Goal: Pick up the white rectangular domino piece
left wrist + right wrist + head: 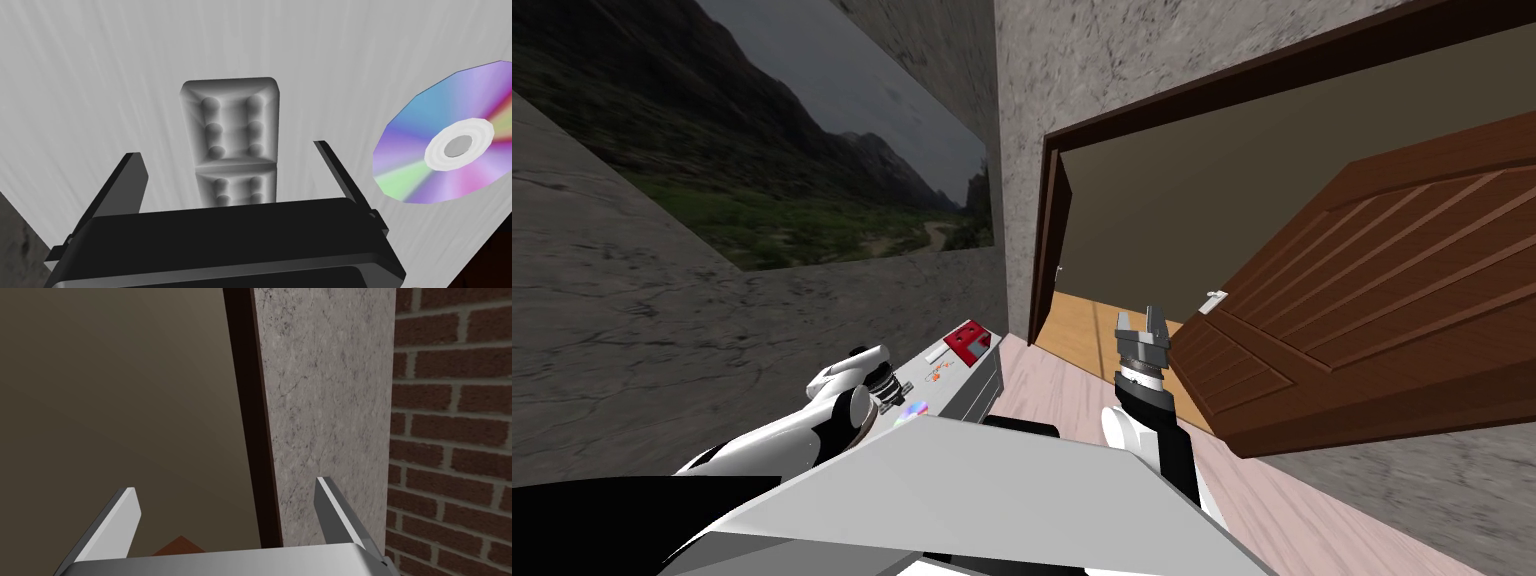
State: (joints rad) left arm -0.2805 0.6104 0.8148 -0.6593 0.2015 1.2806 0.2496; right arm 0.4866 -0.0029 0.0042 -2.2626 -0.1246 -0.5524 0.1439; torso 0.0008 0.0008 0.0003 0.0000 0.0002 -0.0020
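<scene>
White rectangular domino piece (230, 130), shaded pale grey, lies flat on a light grey brushed tabletop (100, 75). It sits between the blades of the left gripper (226, 150), its long axis running toward twelve o'clock along the gripper's reach. It has rounded corners, a raised rim and a groove across the middle. Six round pips show on the far half, while the near half is partly hidden by the gripper's dark body. It looks small, light, rigid and smooth, so it could skid or tip. The long edges near the groove seem the best hold. The left blades stand spread wide, clear of both edges. A flat rainbow-sheened disc (440, 140) lies at about two o'clock, just beside the domino. The right gripper (225, 484) is spread and empty.
</scene>
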